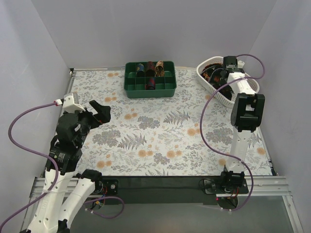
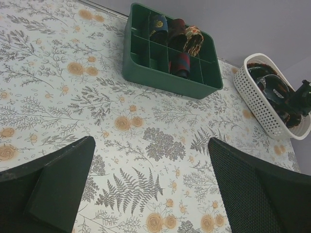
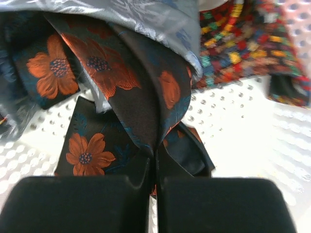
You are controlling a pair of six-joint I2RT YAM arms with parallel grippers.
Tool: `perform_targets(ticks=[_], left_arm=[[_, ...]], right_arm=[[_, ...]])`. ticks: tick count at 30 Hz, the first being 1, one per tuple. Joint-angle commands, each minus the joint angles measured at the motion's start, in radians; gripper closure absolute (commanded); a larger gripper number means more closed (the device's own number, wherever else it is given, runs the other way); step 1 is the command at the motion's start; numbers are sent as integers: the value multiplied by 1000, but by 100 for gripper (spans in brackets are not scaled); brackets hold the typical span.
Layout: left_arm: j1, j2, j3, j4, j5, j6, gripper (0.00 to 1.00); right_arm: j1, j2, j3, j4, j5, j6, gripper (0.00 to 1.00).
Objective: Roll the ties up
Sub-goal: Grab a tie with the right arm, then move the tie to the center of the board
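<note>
My right gripper (image 3: 155, 162) is down in the white basket (image 1: 210, 85) at the back right, shut on a fold of a dark tie with orange flowers (image 3: 141, 102). A tie with small multicoloured checks (image 3: 248, 43) lies beside it in the basket. In the top view the right gripper (image 1: 228, 68) sits over the loose ties (image 1: 214, 73). Several rolled ties (image 1: 149, 68) stand in the green divided tray (image 1: 165, 90), also seen in the left wrist view (image 2: 177, 39). My left gripper (image 1: 101, 114) is open and empty above the floral tablecloth at the left.
The basket (image 2: 260, 109) and the tray (image 2: 146, 73) stand along the back edge of the floral tablecloth (image 1: 155, 131). Purple cables (image 1: 214, 131) loop beside both arms. Grey walls close in the table on three sides.
</note>
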Motion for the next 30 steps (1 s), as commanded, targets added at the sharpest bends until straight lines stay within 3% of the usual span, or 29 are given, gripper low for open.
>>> perform_targets(ticks=[1, 17, 24, 30], left_arm=[[-4, -27, -6, 8, 15, 10, 4], [-3, -169, 35, -75, 109, 18, 4], [-21, -225, 41, -96, 119, 23, 4], [-53, -243, 46, -112, 115, 7, 4]], right_arm=[[16, -170, -18, 25, 21, -44, 99], [184, -597, -126, -33, 27, -251, 99], [443, -733, -81, -38, 9, -457, 99], [672, -778, -71, -41, -109, -555, 99]])
